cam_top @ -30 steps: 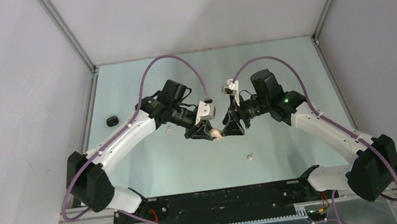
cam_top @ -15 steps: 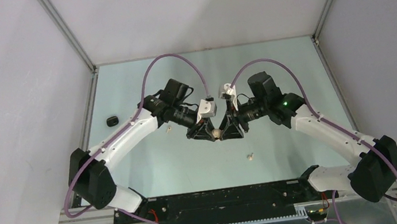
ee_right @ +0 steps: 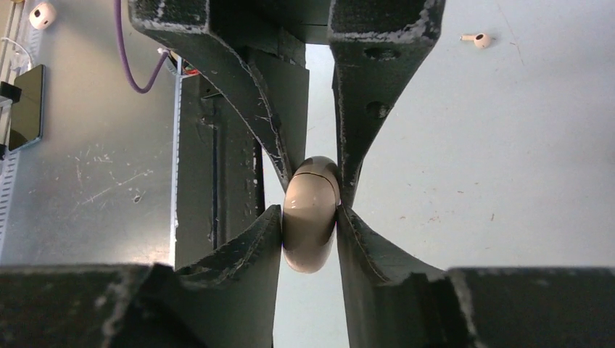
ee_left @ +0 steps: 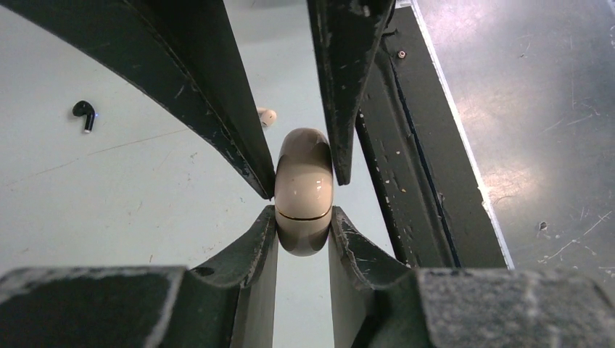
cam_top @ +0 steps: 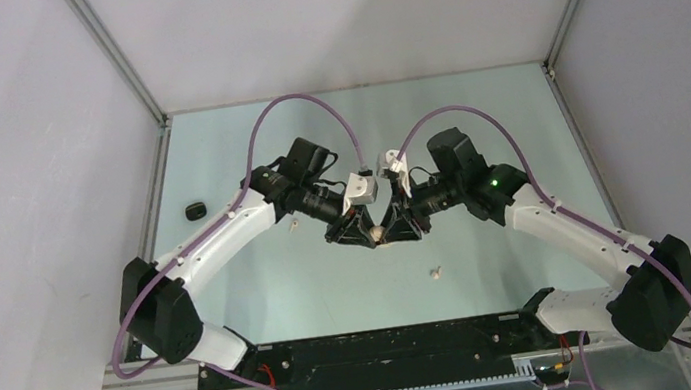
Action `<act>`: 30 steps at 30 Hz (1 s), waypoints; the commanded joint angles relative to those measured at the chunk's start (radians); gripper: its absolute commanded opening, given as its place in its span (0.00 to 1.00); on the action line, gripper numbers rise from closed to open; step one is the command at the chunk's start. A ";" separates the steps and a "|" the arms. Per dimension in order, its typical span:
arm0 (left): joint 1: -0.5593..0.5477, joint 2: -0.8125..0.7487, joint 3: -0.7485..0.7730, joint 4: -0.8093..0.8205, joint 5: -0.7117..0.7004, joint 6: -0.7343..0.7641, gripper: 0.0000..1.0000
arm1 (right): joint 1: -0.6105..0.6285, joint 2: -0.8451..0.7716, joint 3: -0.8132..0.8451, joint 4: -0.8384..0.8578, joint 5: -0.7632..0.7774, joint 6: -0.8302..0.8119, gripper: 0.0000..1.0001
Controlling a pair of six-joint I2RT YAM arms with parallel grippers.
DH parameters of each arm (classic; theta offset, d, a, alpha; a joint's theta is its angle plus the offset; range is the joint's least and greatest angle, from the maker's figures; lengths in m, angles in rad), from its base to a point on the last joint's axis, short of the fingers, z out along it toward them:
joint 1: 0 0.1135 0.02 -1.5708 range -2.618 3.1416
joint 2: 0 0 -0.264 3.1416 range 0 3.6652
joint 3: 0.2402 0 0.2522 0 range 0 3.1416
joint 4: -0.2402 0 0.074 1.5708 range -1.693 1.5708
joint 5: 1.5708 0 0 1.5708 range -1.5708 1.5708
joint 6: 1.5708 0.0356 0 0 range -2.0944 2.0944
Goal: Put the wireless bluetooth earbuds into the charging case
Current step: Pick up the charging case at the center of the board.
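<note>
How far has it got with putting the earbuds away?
Barely begun. The left gripper and right gripper both clamp the closed charging case. A white earbud and a black earbud lie loose on the table. Opening the case and loading them remain.

The left arm (cam_top: 216, 237) and right arm (cam_top: 567, 221) bend inward, tips meeting. The left gripper (ee_left: 303, 217) and right gripper (ee_right: 310, 217) face each other, both pinching one charging case (ee_left: 304, 174).

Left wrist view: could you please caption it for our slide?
Left pincer and right pincer clamp the closed beige charging case; black earbud behind.
</note>
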 commanded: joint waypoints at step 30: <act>-0.001 -0.065 -0.052 0.352 0.094 -0.332 0.81 | -0.066 -0.105 0.058 0.105 0.060 0.111 0.01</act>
